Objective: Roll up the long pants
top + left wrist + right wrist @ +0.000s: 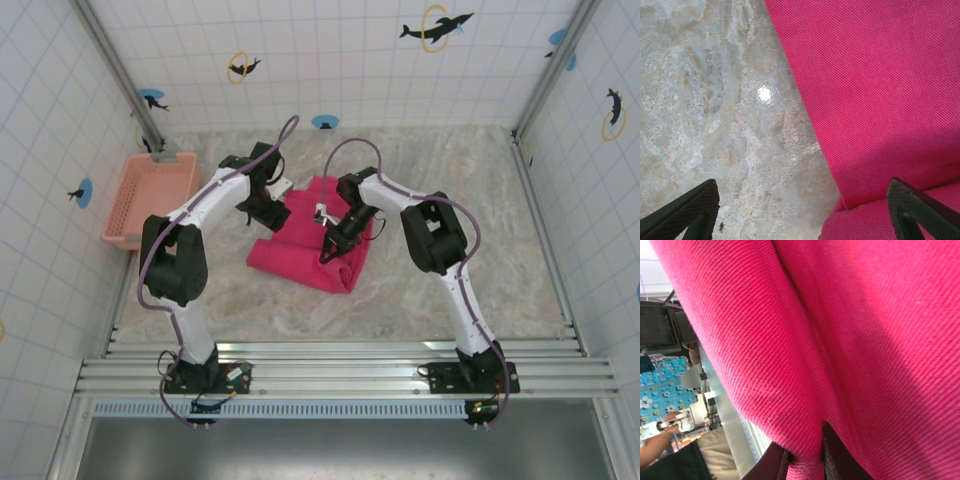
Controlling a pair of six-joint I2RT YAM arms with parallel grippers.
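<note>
While the pants (300,255) lie bunched in a folded heap at the middle of the desk (430,290), both arms are reached in over them from the near edge. In the top view the cloth is seen as a rough slanted block, with its far end between the two wrists and its near corner pointing towards the arm bases.

The left tool (804,200) is held wide apart, with nothing between its fingers. In the left wrist view one dark ribbed finger (692,210) is seen over bare marbled desk, and the other (920,210) over the pink cloth. The straight left edge of the pants runs diagonally between them, and a second layer of cloth is seen bulging at the bottom of that view. Whether either finger touches the surface beneath it cannot be told.

The right tool (805,465) is clamped on the pants. In the right wrist view a fold of the twill cloth is pinched between its two dark fingers (775,465), and the rest of the cloth is spread up and across above them. In the top view this tool is placed over the right part of the heap.

A pale pink lattice basket (150,195) is seen at the far left of the desk against the tiled wall, well apart from the pants.
</note>
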